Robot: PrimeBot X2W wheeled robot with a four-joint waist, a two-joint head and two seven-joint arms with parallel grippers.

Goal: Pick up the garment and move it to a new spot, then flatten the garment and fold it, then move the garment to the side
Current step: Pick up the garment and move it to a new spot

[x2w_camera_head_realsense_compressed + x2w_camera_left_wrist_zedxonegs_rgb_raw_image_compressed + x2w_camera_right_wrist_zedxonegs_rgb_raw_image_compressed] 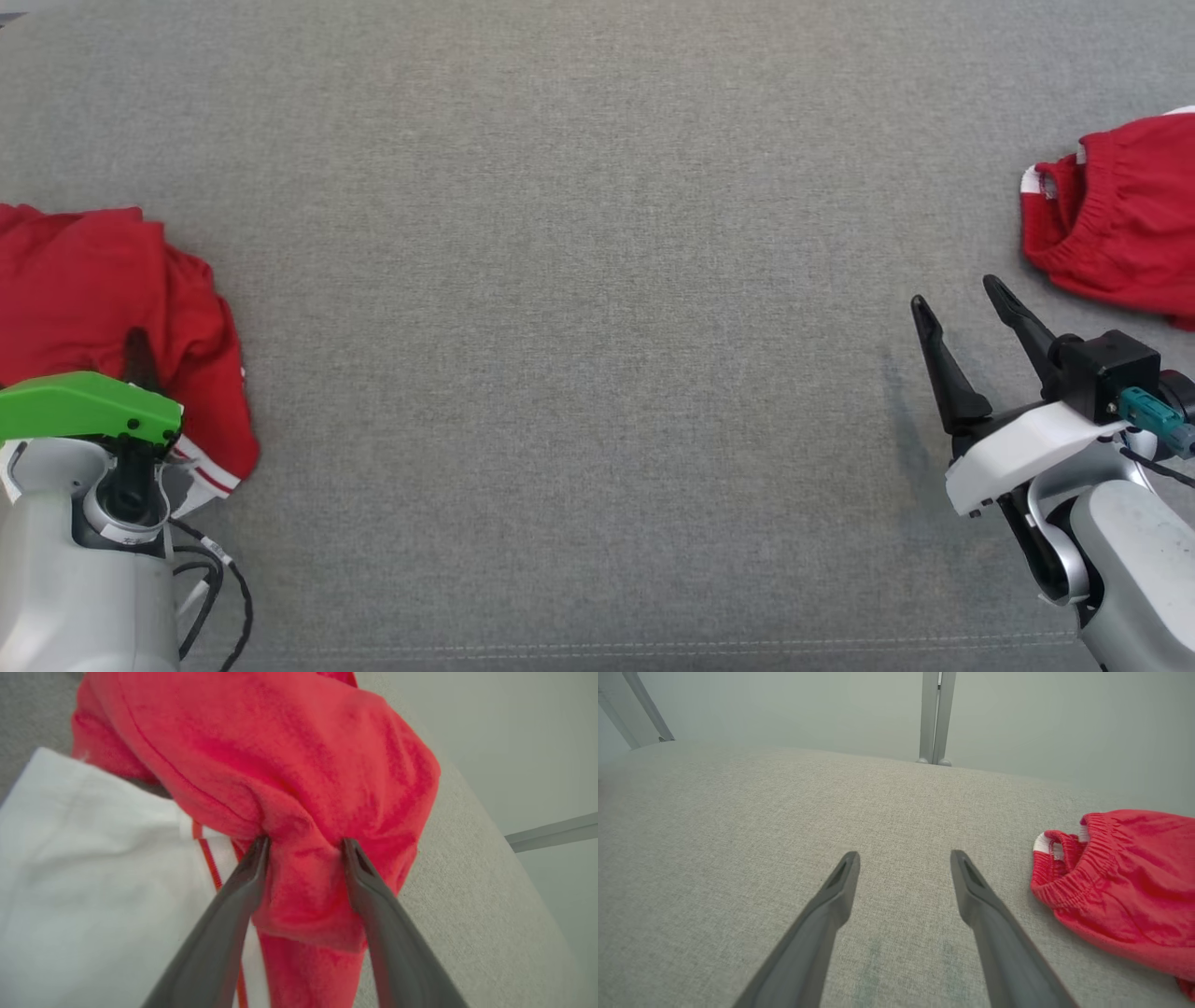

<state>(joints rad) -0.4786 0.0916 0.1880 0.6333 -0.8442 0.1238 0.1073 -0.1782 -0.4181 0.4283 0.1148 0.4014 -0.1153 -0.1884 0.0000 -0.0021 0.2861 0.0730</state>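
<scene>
A crumpled red garment (84, 271) with a white, red-striped part lies at the left edge of the grey fabric surface. My left gripper (140, 350) points down into it. In the left wrist view the red garment (280, 756) bulges as a fold between the two fingers of my left gripper (306, 844), whose jaws stand wide apart, tips pressed into the cloth. My right gripper (955, 293) hovers open over bare fabric at the lower right, nothing between its fingers (904, 855).
A second red piece with an elastic waistband (1120, 215) lies at the far right, just right of my right gripper (1125, 882). The grey surface (597, 280) has a stitched front edge. A metal post (936, 718) stands beyond its far edge.
</scene>
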